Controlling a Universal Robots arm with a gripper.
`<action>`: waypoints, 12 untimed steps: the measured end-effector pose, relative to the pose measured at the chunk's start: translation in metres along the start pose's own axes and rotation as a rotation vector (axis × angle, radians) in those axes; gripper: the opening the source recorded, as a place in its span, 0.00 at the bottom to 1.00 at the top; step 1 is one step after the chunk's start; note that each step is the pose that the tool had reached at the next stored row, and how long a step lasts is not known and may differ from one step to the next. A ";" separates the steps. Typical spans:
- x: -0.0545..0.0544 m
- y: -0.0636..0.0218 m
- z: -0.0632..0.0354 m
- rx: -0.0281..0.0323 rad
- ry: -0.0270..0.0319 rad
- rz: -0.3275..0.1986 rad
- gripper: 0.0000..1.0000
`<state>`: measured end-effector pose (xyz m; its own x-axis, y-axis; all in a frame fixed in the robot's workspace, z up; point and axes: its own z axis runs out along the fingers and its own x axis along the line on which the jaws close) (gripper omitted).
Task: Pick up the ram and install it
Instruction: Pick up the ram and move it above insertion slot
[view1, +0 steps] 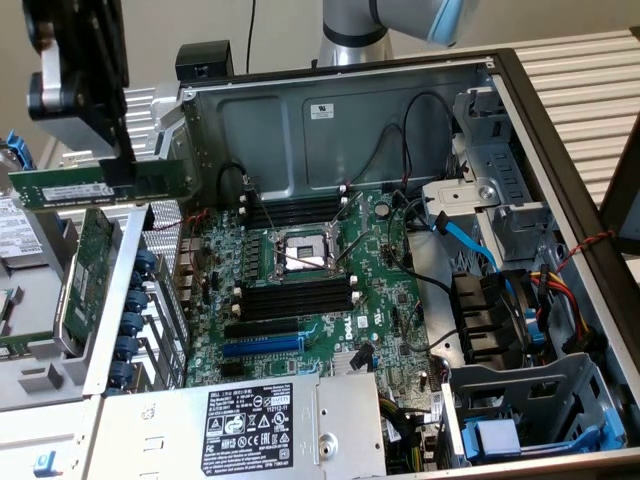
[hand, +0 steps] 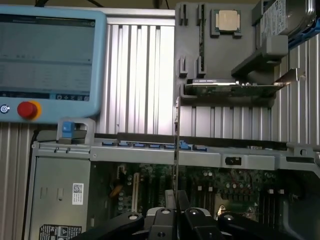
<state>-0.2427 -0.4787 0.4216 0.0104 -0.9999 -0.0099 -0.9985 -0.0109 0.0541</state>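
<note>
— Above the open computer case (view1: 380, 120), at the exterior view's left, what was seen gripped?

— The ram (view1: 60, 187) was pictured clamped between the narrowly set fingers of the gripper (view1: 122, 178). It was held level and clear of the motherboard (view1: 330, 330).

— Was it seated in a slot?

— No. It was held well apart from the black memory slots (view1: 298, 297), by which the processor socket (view1: 300, 250) was flanked inside the case.

— And what was caught from the wrist?

— The ram was shown edge-on, as a thin line rising from between the closed fingers. Beyond the case, a teach pendant (hand: 47, 55) with a red button (hand: 27, 110), a loose processor (hand: 227, 21) and an expansion card (hand: 230, 89) were seen on the ribbed table (hand: 135, 75).
</note>
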 end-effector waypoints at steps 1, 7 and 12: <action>0.000 -0.0044 -0.0003 0.0000 0.0000 0.000 0.13; 0.000 -0.0326 -0.0026 0.0000 0.0020 0.000 0.13; -0.004 -0.0473 -0.0034 0.0040 0.0132 0.001 0.13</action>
<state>-0.1953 -0.4740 0.4225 0.0104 -0.9999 0.0033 -0.9987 -0.0102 0.0501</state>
